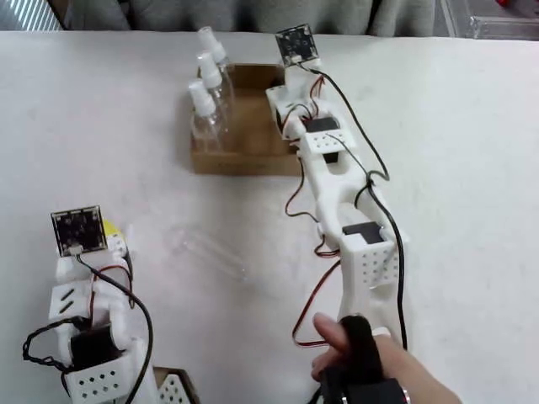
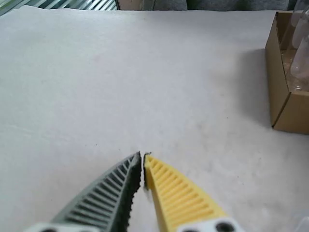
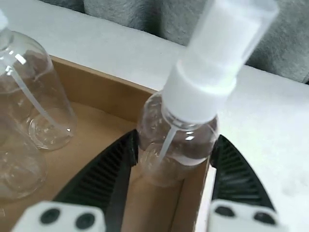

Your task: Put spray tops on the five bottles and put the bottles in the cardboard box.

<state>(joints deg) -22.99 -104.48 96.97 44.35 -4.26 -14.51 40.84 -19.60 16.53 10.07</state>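
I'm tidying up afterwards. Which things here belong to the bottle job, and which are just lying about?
Job: cardboard box; three topped bottles standing in it; fourth topped bottle in the right pincer; clear bottle lying on the table.
Lying about: grey cloth behind the table; clear plastic container at the far corner.

The clear plastic bottle (image 3: pixel 176 145) is glossy and smooth, with bright glints on its wall. Its white plastic spray top (image 3: pixel 217 58) looks matt. The black ribbed plastic fingers (image 3: pixel 101 179) have a dull finish, as do the grey and yellow ribbed plastic fingers (image 2: pixel 174 193). The brown cardboard box (image 3: pixel 96 89) is matt and papery. The white table (image 2: pixel 120 72) looks matt and faintly rough.
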